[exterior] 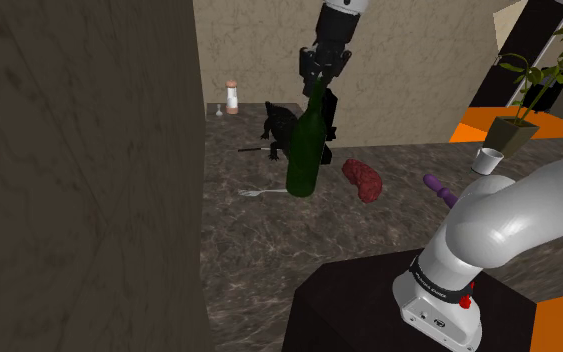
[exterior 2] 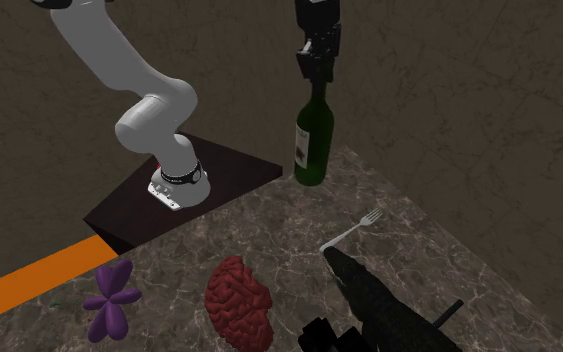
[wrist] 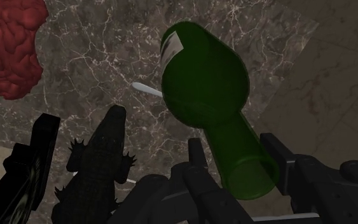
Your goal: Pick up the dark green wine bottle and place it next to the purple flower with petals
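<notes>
A: Where stood the dark green wine bottle (exterior: pixel 304 150)?
B: Upright on the marbled surface (exterior: pixel 259 240), jaws clamped round its neck, seemingly ready to lift. Rightward in the shoulder view lay a red brain model (exterior: pixel 362 180), then the purple flower (exterior: pixel 439 188).

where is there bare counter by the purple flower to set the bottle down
The marble counter is bare between the purple flower and the red brain model, and between that brain and the dark green wine bottle. It is crowded around the fork and black crocodile toy.
</notes>
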`<state>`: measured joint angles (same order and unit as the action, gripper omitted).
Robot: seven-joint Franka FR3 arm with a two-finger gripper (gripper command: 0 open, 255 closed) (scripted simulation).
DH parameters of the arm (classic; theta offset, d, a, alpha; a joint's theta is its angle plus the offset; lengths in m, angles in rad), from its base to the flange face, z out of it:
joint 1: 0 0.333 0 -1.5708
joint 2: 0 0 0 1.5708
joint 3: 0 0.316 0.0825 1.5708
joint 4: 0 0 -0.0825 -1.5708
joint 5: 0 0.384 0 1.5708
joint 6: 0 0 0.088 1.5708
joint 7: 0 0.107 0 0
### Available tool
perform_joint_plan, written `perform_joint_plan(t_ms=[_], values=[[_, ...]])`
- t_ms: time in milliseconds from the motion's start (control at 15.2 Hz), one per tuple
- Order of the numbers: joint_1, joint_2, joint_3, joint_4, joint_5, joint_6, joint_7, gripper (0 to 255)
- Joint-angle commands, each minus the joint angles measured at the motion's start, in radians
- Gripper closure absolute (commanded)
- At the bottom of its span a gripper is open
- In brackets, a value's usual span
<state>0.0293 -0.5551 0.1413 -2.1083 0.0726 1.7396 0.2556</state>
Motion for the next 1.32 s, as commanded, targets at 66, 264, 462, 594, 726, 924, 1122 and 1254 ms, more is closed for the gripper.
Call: perform_joint_plan(t_ms=[66,264,462,594,726,924,1122,1254], values=[[-0.002,0.014,-0.001,0.057,-0.002,-0.042,0.002,255],[-0.003,0.028,-0.002,0.109,-0.005,-0.081,0.003,255],[-0.004,0.044,-0.002,0.164,-0.007,-0.12,0.005,255],[-0.005,0.055,-0.003,0.201,-0.008,-0.146,0.006,255],[-0.006,0.067,-0.003,0.24,-0.01,-0.172,0.007,255],[-0.008,0.088,-0.003,0.3,-0.012,-0.212,0.009,255],[-0.009,0.11,-0.002,0.363,-0.014,-0.253,0.011,255],[-0.01,0.126,-0.002,0.407,-0.016,-0.281,0.013,255]])
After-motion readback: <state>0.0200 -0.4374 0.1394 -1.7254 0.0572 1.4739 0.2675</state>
